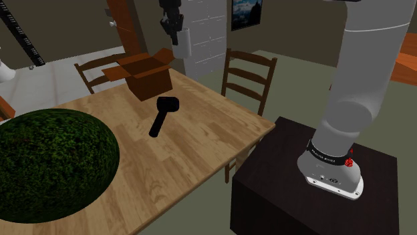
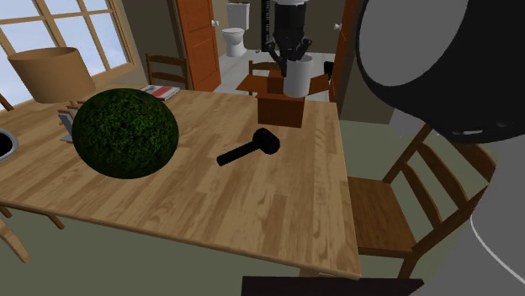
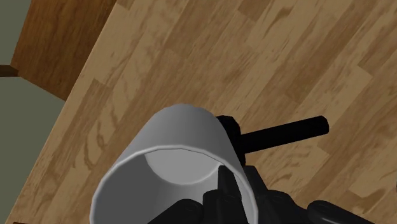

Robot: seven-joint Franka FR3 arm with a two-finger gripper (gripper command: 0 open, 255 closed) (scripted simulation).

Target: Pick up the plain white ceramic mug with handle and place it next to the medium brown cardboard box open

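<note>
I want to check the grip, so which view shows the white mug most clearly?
The wrist view: the mug is close, its open mouth facing the camera, a finger on its rim. The second exterior view shows it small under the gripper; the shoulder view shows it against a pale background.

The white mug, gripped at its rim, hangs in the air, opening up, near the open brown cardboard box, which stands upright on the table.
</note>
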